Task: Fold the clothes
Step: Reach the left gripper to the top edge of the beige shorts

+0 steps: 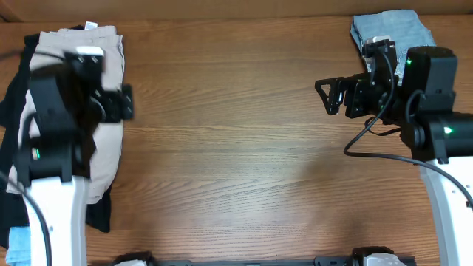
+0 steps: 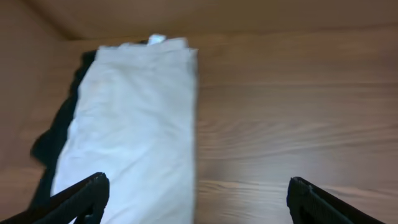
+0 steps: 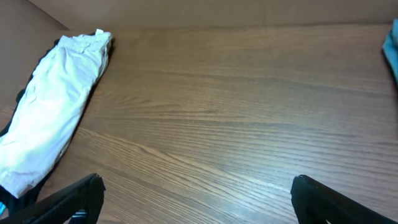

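The beige shorts [image 1: 111, 89] lie folded lengthwise at the table's left edge, on top of a black T-shirt [image 1: 100, 214]. They also show in the left wrist view [image 2: 134, 118] and the right wrist view [image 3: 53, 118]. A small white label [image 1: 90, 25] sits at their far end. My left gripper [image 1: 122, 103] hovers over the shorts' right edge, open and empty; in its wrist view [image 2: 198, 198] one finger is over cloth, the other over wood. My right gripper [image 1: 329, 96] is open and empty above bare wood at the right, far from the shorts.
A light-blue denim garment [image 1: 392, 29] lies folded at the back right, partly under the right arm. A bit of blue cloth [image 1: 18, 244] shows at the front left corner. A brown wall [image 2: 186, 15] bounds the table's far side.
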